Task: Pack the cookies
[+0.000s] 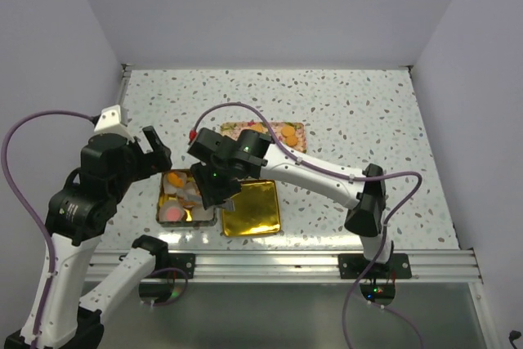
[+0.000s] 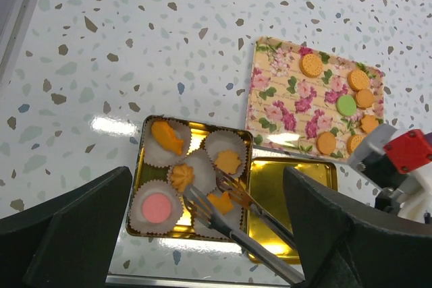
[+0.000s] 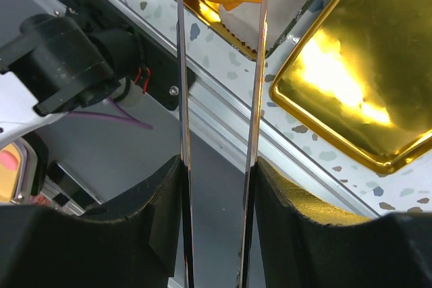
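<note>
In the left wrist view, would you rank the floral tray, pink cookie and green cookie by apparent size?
1. floral tray
2. pink cookie
3. green cookie
The cookies' order is unsure: the pink one lies nearer the camera.

The top external view looks steeply down from above and behind the arm bases, far enough to take in the whole bench [image 1: 368,112]. The left wrist view hangs fairly high, looking down between the left fingers [image 2: 67,227]. The right wrist view sits nearest, sighting between the right fingers [image 3: 135,234] along the tongs [image 3: 182,99] (toward the bench's near edge). All three share the gold lid [image 3: 351,65] and the tin [image 2: 140,173].
</note>
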### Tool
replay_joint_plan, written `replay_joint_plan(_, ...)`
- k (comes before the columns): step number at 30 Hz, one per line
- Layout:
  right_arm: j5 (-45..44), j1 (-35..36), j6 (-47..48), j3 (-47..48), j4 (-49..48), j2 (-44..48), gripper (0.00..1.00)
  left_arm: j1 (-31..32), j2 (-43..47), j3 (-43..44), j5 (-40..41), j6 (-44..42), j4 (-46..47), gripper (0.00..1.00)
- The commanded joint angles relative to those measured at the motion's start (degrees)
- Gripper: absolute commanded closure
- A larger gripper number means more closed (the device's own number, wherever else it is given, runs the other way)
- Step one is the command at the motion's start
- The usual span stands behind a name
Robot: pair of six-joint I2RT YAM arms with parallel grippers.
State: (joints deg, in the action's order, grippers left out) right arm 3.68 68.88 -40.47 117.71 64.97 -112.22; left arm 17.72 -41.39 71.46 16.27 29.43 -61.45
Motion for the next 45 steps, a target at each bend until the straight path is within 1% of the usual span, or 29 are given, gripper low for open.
replay_joint_plan(1, -0.08, 1.25, -1.19, -0.2, -1.78, -0.45, 0.54, 0.21, 0.87, 0.08, -0.19, 0.54, -0.42, 0.0)
replay_joint_plan(6, -2.1, 1.87, -1.46, -3.09, -1.51, 0.25, 0.54, 0.21, 1.92, 0.43, 0.25, 0.72, -1.65, 0.0)
replay_joint_plan(11, -3.16, 1.87, -1.28, -5.38, -1.43, 0.78, 0.5, 0.21, 2.54, 0.43, 0.51, 0.72, -2.27, 0.0)
replay_joint_plan(14, -3.42, 1.87, -1.28, -6.0, -1.42, 0.78, 0.48, 0.21, 2.45, 0.52, 0.6, 0.8, -2.27, 0.0)
replay_joint_plan(19, -4.82, 1.87, -1.19, -6.26, -0.99, 1.48, 0.48, 0.21, 2.45, 0.35, 0.69, 1.07, -2.01, 0.0)
replay_joint_plan(27, -6.67, 1.87, -0.67, -3.46, 1.12, 2.8, 0.47, 0.21, 2.01, 0.35, 0.87, 1.51, -1.48, 0.0)
replay_joint_plan(33, -9.04, 1.52, -0.4, 2.52, 4.29, 3.24, 0.47, 0.21, 1.75, -0.18, 0.16, 1.95, -0.95, 0.0)
replay_joint_plan(36, -9.92, 0.55, -0.4, 4.37, 5.43, 4.2, 0.47, 0.21, 1.75, -0.71, -0.71, 2.12, -0.34, 0.01)
replay_joint_plan(39, -12.03, -2.25, -0.31, 4.2, 6.74, 6.65, 0.47, 0.21, 1.66, -0.88, -2.03, 2.04, 0.54, 0.02)
replay_joint_plan(41, -13.08, -4.01, -0.23, 1.39, 7.53, 8.68, 0.47, 0.21, 1.49, -0.97, -4.05, 1.16, 1.24, 0.03)
replay_joint_plan(44, -14.57, -8.05, -0.49, -6.16, 7.98, 15.0, 0.47, 0.21, 0.96, -1.94, -6.77, -0.16, 3.09, 0.04)
replay_joint_plan(45, -15.1, -10.24, -0.58, -8.27, 8.15, 18.67, 0.46, 0.21, 0.52, -2.72, -8.17, -0.34, 4.05, 0.02)
